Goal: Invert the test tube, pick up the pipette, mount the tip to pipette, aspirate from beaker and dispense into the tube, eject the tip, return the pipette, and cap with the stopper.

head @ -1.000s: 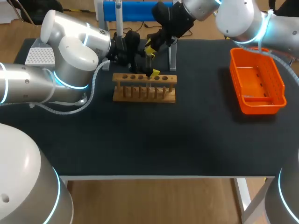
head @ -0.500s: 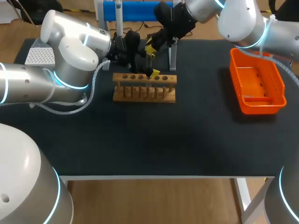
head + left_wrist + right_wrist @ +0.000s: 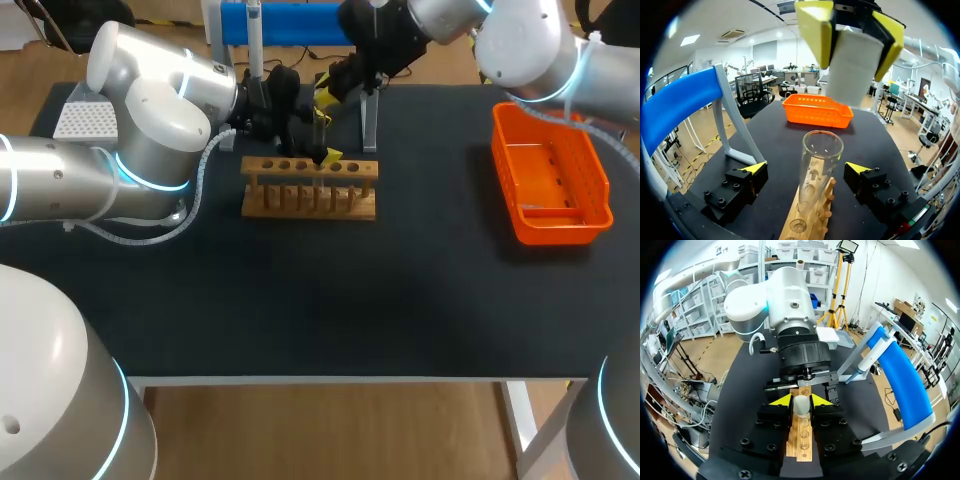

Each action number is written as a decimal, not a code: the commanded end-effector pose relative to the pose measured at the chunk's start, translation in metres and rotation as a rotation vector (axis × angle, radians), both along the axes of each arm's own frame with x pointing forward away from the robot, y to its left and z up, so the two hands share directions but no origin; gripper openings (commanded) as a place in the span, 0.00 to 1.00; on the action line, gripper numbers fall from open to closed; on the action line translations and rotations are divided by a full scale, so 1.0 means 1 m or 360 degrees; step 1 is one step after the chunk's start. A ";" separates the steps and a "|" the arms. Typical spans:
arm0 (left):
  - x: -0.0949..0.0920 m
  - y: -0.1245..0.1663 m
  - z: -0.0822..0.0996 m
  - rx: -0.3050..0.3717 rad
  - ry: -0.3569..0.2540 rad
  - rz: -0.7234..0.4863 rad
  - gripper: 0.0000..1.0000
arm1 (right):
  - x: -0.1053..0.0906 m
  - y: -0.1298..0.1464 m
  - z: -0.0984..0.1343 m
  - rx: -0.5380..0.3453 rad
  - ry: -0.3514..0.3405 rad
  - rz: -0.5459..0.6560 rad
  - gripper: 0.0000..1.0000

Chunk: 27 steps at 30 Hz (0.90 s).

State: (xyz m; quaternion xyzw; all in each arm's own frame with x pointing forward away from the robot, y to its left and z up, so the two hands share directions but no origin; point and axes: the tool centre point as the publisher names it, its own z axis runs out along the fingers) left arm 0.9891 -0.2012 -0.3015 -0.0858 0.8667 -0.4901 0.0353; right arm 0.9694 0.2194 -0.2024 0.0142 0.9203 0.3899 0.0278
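A black table (image 3: pixel 350 300) seen from above. A wooden rack (image 3: pixel 310 190) lies at 12 o'clock from the table's centre. A clear test tube (image 3: pixel 821 150) stands upright in it, mouth open. The left gripper (image 3: pixel 806 169) is spread, with one yellow-tipped finger on each side of the tube and neither touching it. The right gripper (image 3: pixel 800 400) comes in from 1 o'clock and pinches a white stopper (image 3: pixel 854 67). It holds the stopper above the tube's mouth and apart from it. At the far edge, at 12 o'clock, a blue stand (image 3: pixel 290 22) holds the pipette (image 3: pixel 254 35). An orange basket (image 3: pixel 505 170) lies at 2 o'clock and a white tip box (image 3: pixel 85 120) at 10 o'clock.
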 end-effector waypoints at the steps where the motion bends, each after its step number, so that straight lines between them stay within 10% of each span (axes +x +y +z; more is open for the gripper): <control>1: -0.001 0.000 0.000 0.0000 -0.0002 0.0003 1.00 | -0.002 -0.001 0.000 -0.0002 -0.0005 -0.0003 0.00; 27: -0.001 0.000 0.000 0.0000 -0.0002 0.0003 1.00 | 0.005 0.003 -0.016 -0.0054 0.0010 -0.0003 0.00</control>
